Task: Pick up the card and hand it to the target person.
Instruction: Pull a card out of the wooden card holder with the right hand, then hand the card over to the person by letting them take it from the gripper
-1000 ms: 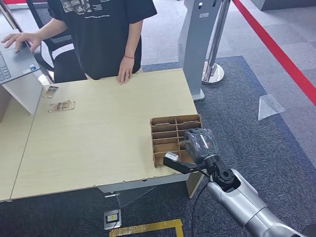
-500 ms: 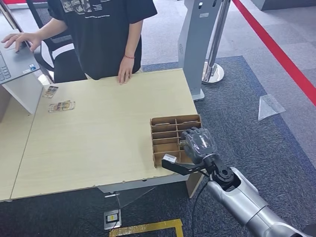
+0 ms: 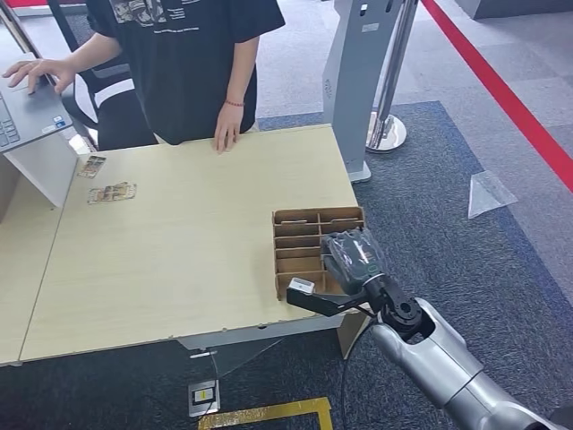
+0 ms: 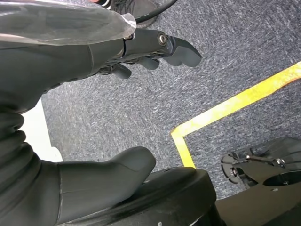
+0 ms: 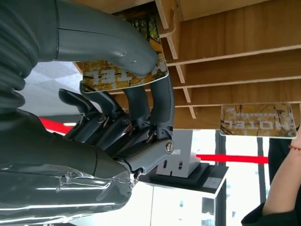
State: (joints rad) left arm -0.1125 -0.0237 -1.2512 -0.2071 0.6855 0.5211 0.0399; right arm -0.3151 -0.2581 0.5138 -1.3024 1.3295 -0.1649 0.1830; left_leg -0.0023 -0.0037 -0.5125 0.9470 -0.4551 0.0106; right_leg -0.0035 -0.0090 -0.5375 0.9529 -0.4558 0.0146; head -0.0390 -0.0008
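In the right wrist view my right hand (image 5: 117, 117) pinches a yellow printed card (image 5: 124, 73) between thumb and fingers, right at the edge of a slot of the wooden slotted box (image 5: 241, 66). A second card of the same kind (image 5: 258, 120) sits in another slot. In the head view the right hand (image 3: 351, 255) hovers over the near right part of the box (image 3: 297, 242), hiding the card. The person in a black shirt (image 3: 183, 63) stands at the table's far side, one hand (image 3: 226, 134) resting on the table. My left hand (image 4: 53, 70) hangs over the carpet, fingers apart, holding nothing.
The box stands at the near right corner of the light wooden table (image 3: 169, 242). A few loose cards (image 3: 111, 192) lie at the far left, beside a laptop (image 3: 27, 112) that the person touches. A grey kiosk stand (image 3: 358, 81) rises beyond the table's right end.
My right hand has shifted a little to the left over the box. The person and the loose cards have stayed put.
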